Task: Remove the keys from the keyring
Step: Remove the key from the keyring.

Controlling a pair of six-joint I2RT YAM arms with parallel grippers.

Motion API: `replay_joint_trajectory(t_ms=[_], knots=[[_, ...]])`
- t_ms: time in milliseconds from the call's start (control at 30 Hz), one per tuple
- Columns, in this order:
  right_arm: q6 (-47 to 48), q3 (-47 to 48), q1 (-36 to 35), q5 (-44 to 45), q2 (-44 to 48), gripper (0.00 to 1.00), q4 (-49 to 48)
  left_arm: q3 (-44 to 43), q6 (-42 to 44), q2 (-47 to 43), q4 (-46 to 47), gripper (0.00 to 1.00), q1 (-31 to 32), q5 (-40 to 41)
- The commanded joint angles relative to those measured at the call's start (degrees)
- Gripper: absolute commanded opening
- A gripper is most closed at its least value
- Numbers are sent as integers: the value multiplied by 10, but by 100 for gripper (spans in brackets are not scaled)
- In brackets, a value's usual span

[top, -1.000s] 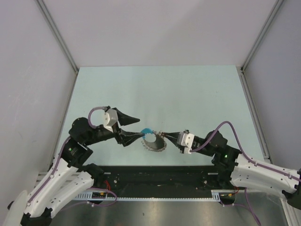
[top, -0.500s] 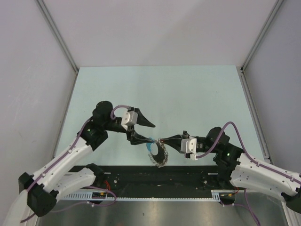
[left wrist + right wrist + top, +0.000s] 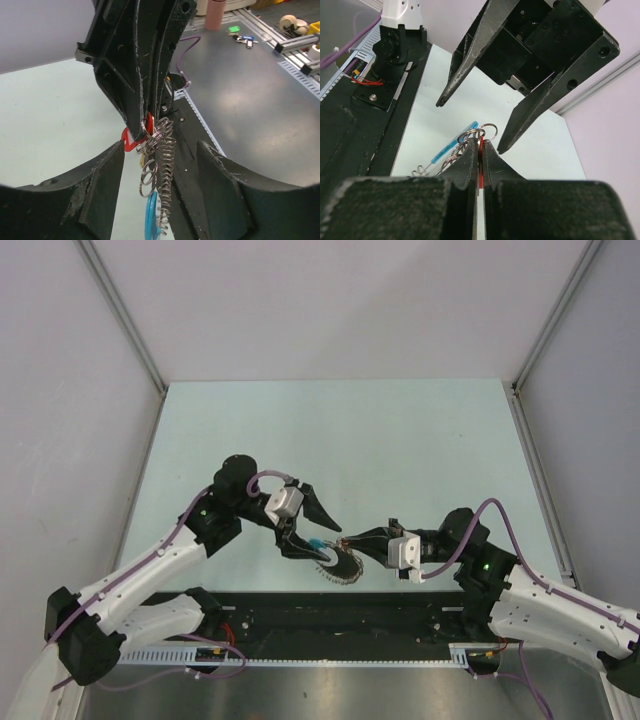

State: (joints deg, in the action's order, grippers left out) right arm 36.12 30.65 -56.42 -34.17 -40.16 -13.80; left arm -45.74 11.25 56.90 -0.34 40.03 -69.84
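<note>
**Worktop:** The worktop (image 3: 330, 430) was a flat, pale green, matt surface of one even colour.

**Boundaries:** Plain pale panels (image 3: 60, 390) stood along its left, far and right edges. An aluminium post rose from the far left corner (image 3: 122, 315) and another from the far right corner (image 3: 557, 315).

**Near edge:** A black mounting strip (image 3: 330, 612) ran the full width of the near edge. In front of it lay a white slotted cable rail (image 3: 340, 662) and a grey metal ledge (image 3: 330, 695).

**Items:** The keyring (image 3: 338, 562) hung over the worktop close to the middle of the near edge, just short of the black strip. Its lowest links were clear of the surface.
</note>
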Motion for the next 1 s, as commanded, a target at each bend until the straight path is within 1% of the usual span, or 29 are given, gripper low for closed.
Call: replay_joint_trajectory(t_ms=[0, 33, 133, 200, 300, 333, 433, 500, 533, 600, 667, 800, 867, 967], knots=[[13, 30, 3, -12, 9, 0, -31, -2, -8, 21, 8, 62, 14, -44], [12, 30, 3, -11, 10, 0, -30, -8, -4, 24, -15, 59, 15, -45], [13, 30, 3, -12, 9, 0, -31, -17, 9, 37, -36, 52, 17, -43], [14, 30, 1, -12, 9, 0, -31, -18, 19, 43, -42, 49, 18, -43], [14, 29, 1, -12, 10, 0, -28, -19, 23, 47, -48, 42, 19, -42], [15, 29, 0, -12, 12, 0, -25, -22, 24, 49, -50, 35, 19, -42], [18, 29, 0, -2, 16, 0, -13, -28, 38, 51, -63, 23, 19, -35], [20, 29, -1, 8, 19, 0, -6, -30, 40, 48, -63, 17, 19, -35], [21, 29, -4, 13, 20, 0, 1, -30, 42, 48, -61, 8, 19, -34], [26, 28, -11, 32, 25, 0, 11, -31, 44, 42, -56, 1, 19, -35], [33, 29, -28, 72, 24, 0, 21, -30, 25, 37, -35, 0, 18, -19], [60, 29, -72, 140, 23, 0, 48, -3, -53, 36, 68, 1, 18, -6], [67, 29, -94, 183, 22, 0, 54, 1, -73, 44, 75, 0, 18, -8], [82, 29, -118, 241, 23, 0, 63, 7, -75, 50, 65, 0, 18, -16]])
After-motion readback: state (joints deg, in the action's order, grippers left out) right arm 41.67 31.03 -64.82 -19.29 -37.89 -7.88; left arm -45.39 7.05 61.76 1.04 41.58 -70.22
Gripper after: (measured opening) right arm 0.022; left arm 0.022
